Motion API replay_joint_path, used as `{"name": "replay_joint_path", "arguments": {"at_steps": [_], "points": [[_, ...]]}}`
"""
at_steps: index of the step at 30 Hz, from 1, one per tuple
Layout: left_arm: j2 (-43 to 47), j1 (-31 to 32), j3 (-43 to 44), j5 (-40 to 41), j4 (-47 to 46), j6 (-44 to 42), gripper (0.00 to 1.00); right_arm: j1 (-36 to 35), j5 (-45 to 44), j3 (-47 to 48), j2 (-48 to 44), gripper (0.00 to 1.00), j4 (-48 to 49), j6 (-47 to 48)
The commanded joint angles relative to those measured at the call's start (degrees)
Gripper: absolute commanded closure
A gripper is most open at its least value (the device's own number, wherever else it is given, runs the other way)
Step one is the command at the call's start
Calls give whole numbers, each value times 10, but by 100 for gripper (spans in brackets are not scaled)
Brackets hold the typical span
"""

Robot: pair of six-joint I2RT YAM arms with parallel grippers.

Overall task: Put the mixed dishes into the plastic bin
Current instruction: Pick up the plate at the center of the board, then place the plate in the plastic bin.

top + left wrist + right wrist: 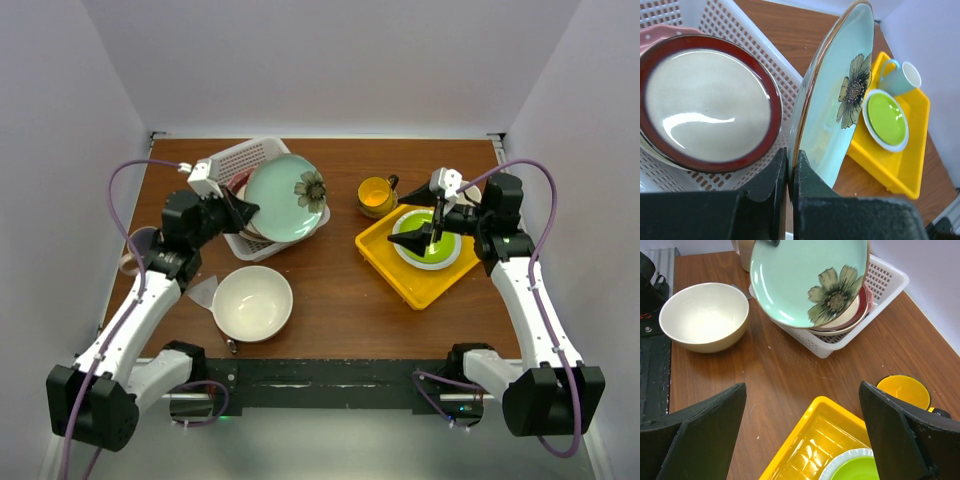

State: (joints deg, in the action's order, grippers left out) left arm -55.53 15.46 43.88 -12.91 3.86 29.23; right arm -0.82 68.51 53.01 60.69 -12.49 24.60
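My left gripper (790, 165) is shut on the rim of a pale teal plate with a flower print (835, 100), holding it on edge, tilted, over the right side of the white plastic bin (235, 160). Inside the bin lies a dark red-rimmed bowl (705, 100) on top of other dishes. On the table stand a large cream bowl (252, 303), a yellow mug (376, 196) and a pinkish mug (135, 250). My right gripper (802, 430) hangs wide open over the yellow tray (810, 440), holding nothing.
The yellow tray (385, 262) carries a lime-green white-rimmed plate (886, 119) and a light blue cup (900, 80). The yellow mug sits just left of the tray's far corner. White walls close in the table on three sides.
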Motion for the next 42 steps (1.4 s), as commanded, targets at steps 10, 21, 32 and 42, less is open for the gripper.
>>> {"name": "replay_joint_path", "arguments": {"at_steps": [10,21,32,42], "points": [[-128,-149,59,-107,-189,123,100,2,5,-10,-7,2,34,-21],[-199,-155,65,-106,-186,108,100,3,5,-15,-1,2,42,-26],[-246,-173,76,-124,-185,103,100,2,7,-17,-2,2,46,-27],[-270,-177,80,-135,-182,98,100,3,7,-18,-3,2,46,-27]]}}
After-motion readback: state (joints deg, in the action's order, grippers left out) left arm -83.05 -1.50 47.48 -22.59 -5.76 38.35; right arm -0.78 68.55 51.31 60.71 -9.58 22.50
